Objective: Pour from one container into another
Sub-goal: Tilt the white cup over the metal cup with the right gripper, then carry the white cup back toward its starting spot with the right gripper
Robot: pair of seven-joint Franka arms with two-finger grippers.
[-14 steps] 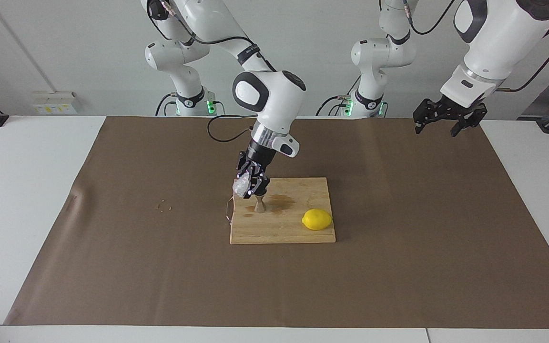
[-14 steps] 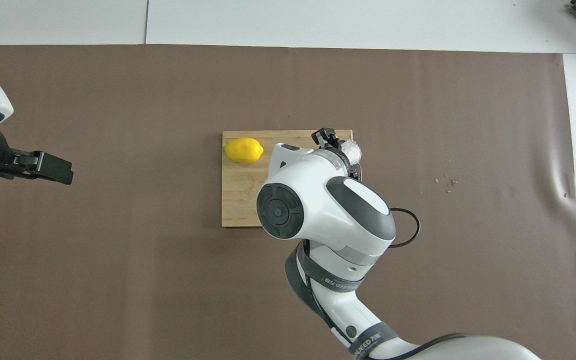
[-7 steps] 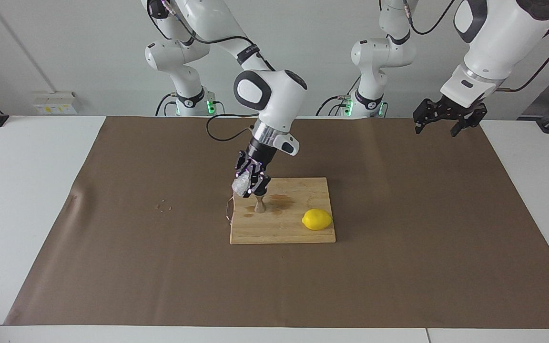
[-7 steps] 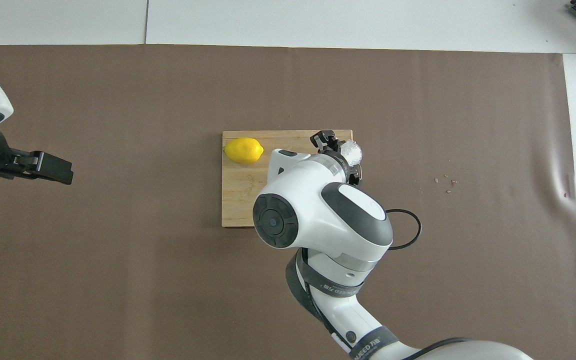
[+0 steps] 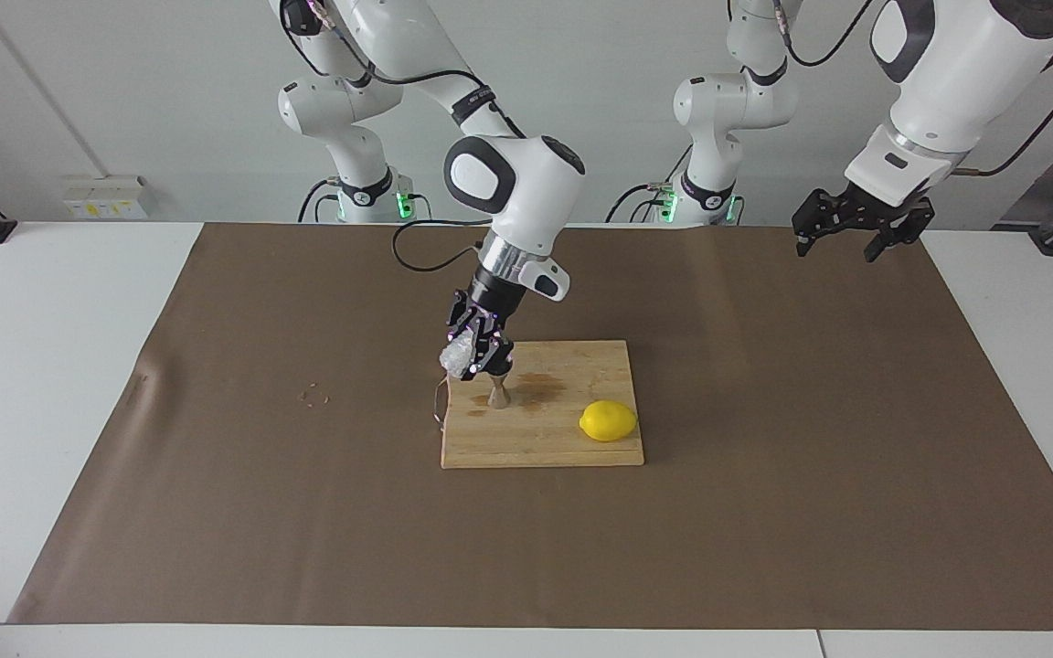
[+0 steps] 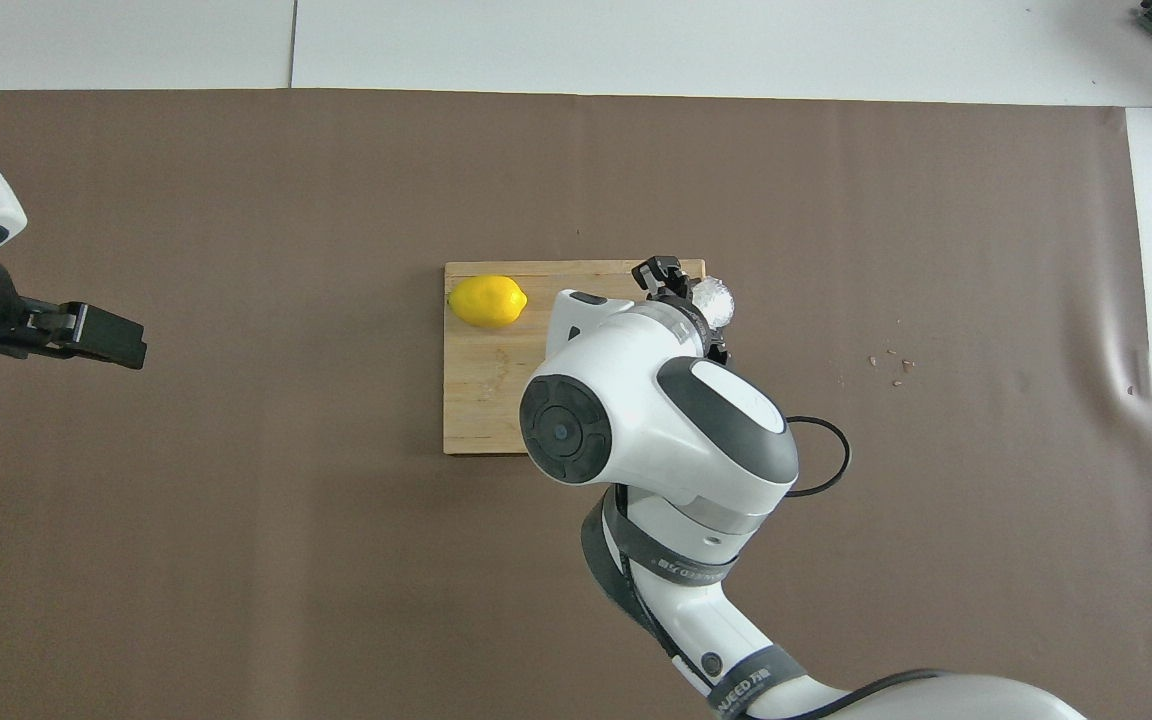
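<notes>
My right gripper is shut on the small clear cut-glass tumbler and holds it tilted in the air over the corner of the wooden cutting board. Just below it the steel hourglass jigger stands upright on the board; in the overhead view my right arm hides it. My left gripper hangs open and empty, high over the left arm's end of the table, waiting.
A yellow lemon lies on the board toward the left arm's end. A darker wet stain marks the board beside the jigger. Small crumbs lie on the brown mat. A black cable loops under my right arm.
My right gripper with the tumbler has shifted slightly toward the right arm's end of the table. The left arm has not moved.
</notes>
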